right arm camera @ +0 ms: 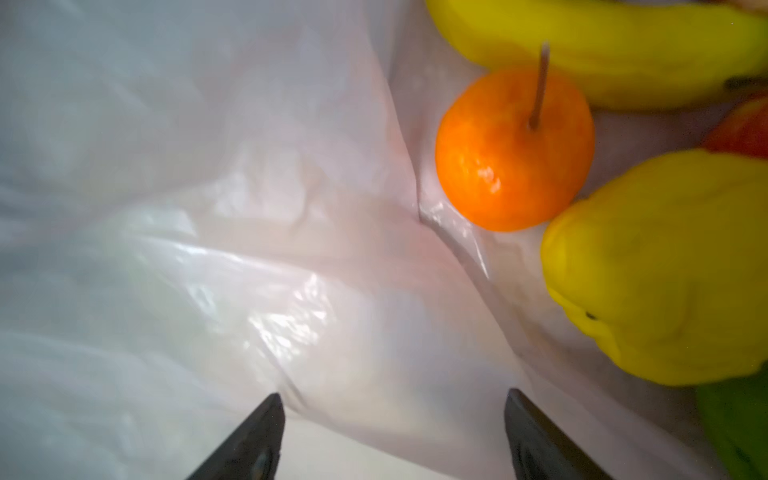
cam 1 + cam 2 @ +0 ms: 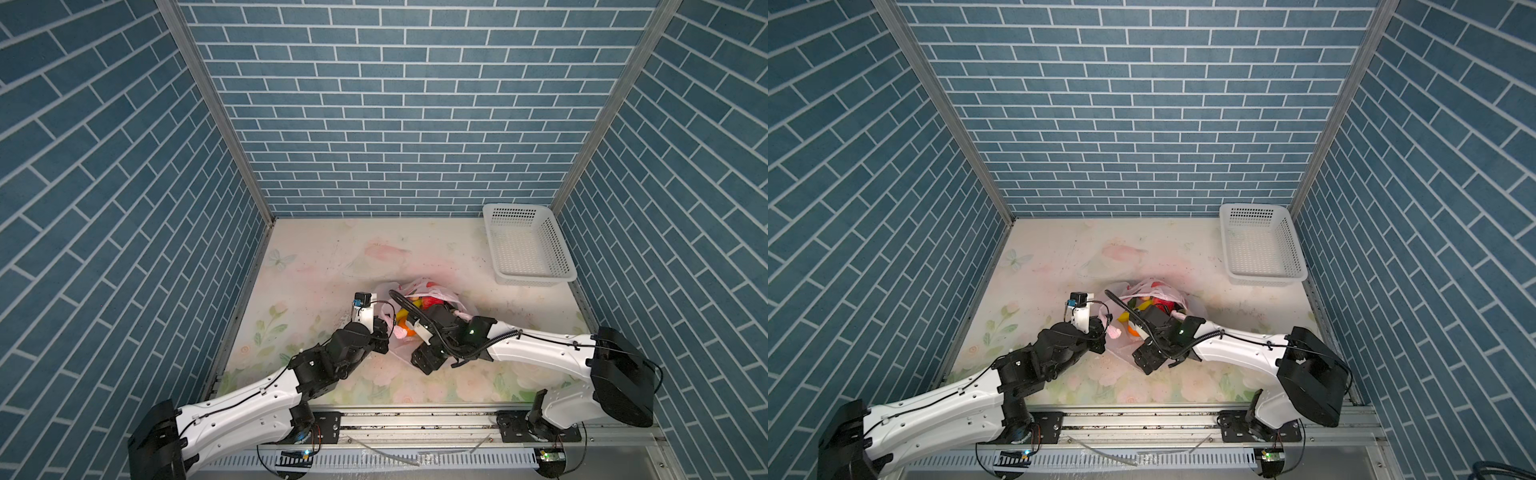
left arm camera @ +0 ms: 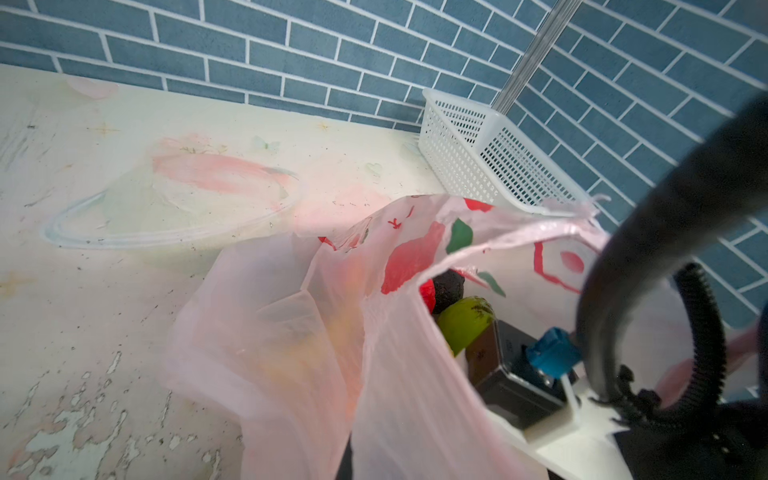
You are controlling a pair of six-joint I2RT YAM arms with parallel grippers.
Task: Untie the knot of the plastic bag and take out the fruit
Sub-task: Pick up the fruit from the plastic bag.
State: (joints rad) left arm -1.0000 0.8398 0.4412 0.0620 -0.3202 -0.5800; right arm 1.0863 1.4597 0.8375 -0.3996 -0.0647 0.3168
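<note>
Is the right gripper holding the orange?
No: the right gripper is open over bag film, with the orange lying clear of it.

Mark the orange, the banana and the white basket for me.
orange (image 1: 515, 149): right wrist view, middle of its skin, just below the stem.
banana (image 1: 582, 45): right wrist view, middle of its yellow body.
basket (image 2: 536, 280): a top view, its near wall.

A thin translucent pale pink plastic bag (image 2: 415, 287) with red fruit prints lies crumpled mid-bench, its mouth gaping upward. Inside sit glossy toy fruits: a round orange fruit (image 1: 515, 149) with a stem, a yellow banana (image 1: 582, 45) just beside it, a lumpy yellow fruit (image 1: 665, 266), a green fruit (image 3: 463, 322) and a dark brown fruit (image 3: 448, 286).
</note>
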